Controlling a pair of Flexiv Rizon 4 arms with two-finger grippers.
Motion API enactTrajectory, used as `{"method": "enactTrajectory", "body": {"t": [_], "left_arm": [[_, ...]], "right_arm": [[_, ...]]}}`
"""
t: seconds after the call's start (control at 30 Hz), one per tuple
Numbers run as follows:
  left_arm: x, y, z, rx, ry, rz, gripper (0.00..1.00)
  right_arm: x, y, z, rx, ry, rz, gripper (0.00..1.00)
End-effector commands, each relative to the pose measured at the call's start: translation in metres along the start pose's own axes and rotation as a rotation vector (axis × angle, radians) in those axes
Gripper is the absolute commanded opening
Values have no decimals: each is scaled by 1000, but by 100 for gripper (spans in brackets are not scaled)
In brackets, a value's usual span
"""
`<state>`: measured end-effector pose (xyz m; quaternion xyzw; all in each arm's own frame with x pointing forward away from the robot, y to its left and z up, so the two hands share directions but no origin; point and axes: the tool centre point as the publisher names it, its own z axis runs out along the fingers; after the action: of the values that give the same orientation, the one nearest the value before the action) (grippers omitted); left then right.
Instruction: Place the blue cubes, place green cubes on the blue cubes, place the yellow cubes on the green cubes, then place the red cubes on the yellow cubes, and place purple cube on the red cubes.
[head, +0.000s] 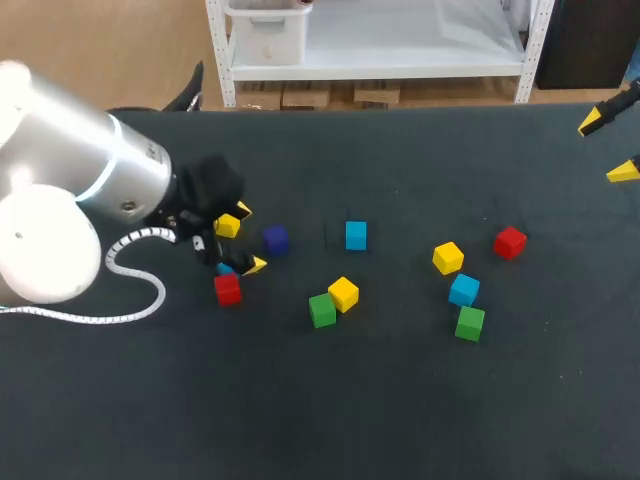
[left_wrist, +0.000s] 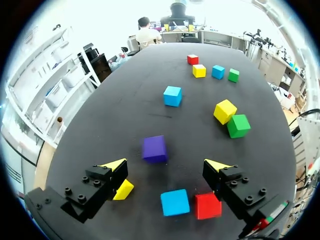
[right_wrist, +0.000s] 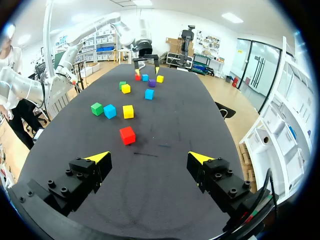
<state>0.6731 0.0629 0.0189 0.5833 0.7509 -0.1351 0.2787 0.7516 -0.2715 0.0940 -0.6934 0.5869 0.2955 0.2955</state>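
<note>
My left gripper (head: 250, 237) hangs open over the table's left part. Under it, in the left wrist view, lie a blue cube (left_wrist: 175, 202), a red cube (left_wrist: 207, 205) and a yellow cube (left_wrist: 123, 190), none of them gripped. The purple cube (left_wrist: 154, 148) sits just ahead of the left gripper (left_wrist: 166, 167). Mid-table stand another blue cube (head: 355, 235), a yellow cube (head: 343, 293) and a green cube (head: 322, 310). Right of them are a yellow (head: 448, 257), red (head: 510, 242), blue (head: 463, 289) and green cube (head: 469, 322). My right gripper (head: 606, 147) is open and empty at the far right.
The dark table (head: 400, 400) has bare cloth along its front. A white cable (head: 140, 275) loops from my left arm down over the table's left side. In the right wrist view the red cube (right_wrist: 127, 135) is the nearest one ahead of the right gripper (right_wrist: 149, 157).
</note>
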Motion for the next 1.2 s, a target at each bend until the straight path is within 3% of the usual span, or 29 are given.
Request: {"method": "enactTrajectory", "body": {"t": [0.03, 0.23, 0.6, 0.77, 1.0, 1.13, 1.2], "left_arm": [[2, -3, 10, 0, 3, -4, 100], [14, -8, 12, 9, 37, -30, 100], [40, -1, 0, -34, 87, -96, 98], [47, -6, -4, -29, 103, -107, 88], [54, -12, -12, -18, 105, -115, 84], [57, -14, -13, -15, 107, -116, 72], [57, -14, -13, -15, 108, -113, 61]], "right_arm": [[-1, 2, 0, 4, 1, -1, 100], [-1, 2, 0, 4, 1, -1, 100], [-1, 2, 0, 4, 1, -1, 100], [-1, 2, 0, 4, 1, -1, 100], [-1, 2, 0, 4, 1, -1, 100], [-1, 2, 0, 4, 1, -1, 100], [-1, 2, 0, 4, 1, -1, 100]]}}
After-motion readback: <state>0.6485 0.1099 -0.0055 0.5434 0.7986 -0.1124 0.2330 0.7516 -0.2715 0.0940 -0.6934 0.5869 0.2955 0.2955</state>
